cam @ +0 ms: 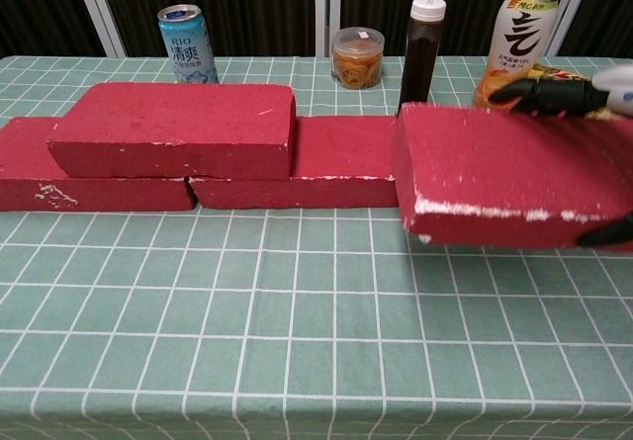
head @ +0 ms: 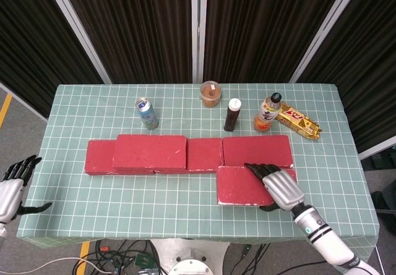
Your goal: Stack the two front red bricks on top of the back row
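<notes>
Bricks (head: 210,154), drinks (head: 147,114) on checked table (head: 80,201)

Blue can (cam: 188,44) at the back reads "RIO", with the large Chinese characters "清爽" beneath it. The tall drink bottle (cam: 518,40) carries 1 large black Chinese character on its label. Lettering on the gold snack wrapper (head: 298,122) is unreadable.
</notes>
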Motion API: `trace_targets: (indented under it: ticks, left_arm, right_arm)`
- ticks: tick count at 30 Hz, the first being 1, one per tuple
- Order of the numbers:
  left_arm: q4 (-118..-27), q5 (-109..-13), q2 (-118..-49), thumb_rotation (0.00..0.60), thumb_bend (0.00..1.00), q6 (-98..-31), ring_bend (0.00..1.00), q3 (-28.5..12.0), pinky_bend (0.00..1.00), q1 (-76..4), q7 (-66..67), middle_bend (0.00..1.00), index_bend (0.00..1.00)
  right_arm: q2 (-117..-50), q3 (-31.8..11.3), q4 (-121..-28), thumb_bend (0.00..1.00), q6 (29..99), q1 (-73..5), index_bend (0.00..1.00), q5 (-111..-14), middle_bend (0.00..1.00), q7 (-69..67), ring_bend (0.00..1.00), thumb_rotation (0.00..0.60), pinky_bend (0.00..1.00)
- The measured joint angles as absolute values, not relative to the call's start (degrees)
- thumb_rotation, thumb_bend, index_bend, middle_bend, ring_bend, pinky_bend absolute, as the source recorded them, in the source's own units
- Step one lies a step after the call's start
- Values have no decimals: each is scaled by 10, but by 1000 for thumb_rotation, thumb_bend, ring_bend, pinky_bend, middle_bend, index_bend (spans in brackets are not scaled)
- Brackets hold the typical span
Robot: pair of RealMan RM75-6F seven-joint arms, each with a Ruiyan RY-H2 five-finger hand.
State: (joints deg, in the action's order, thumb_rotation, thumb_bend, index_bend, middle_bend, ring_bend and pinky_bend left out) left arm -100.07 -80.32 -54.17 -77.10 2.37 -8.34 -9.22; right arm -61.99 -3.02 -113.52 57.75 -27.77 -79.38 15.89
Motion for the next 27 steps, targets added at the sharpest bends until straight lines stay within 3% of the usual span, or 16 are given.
trace_targets:
  ticks: [6, 14, 20, 27]
  left_arm:
    - [-999, -808, -545, 600, 0, -782, 0, 17, 0, -78, -95, 0, 31]
    - [-975, -824, -552, 600, 0, -799, 0, 13, 0, -67, -120, 0, 31]
    - [-963, -830, -554, 600, 0, -805, 0, 11, 0, -59, -139, 0, 32]
    - [-952, -837, -559, 600, 0, -804, 0, 9, 0, -57, -153, 0, 31]
  right_arm:
    - [-602, -80, -1143, 0, 553, -329, 0, -730, 245, 210, 160, 600, 266]
    - [-611, -133, -1072, 0, 440, -447, 0, -595, 238, 213, 161, 600, 250]
    - [-644, -139, -1008, 0, 386, -501, 0, -555, 233, 198, 161, 600, 238]
    - [-678, -123, -975, 0, 373, -528, 0, -542, 231, 191, 161, 600, 237]
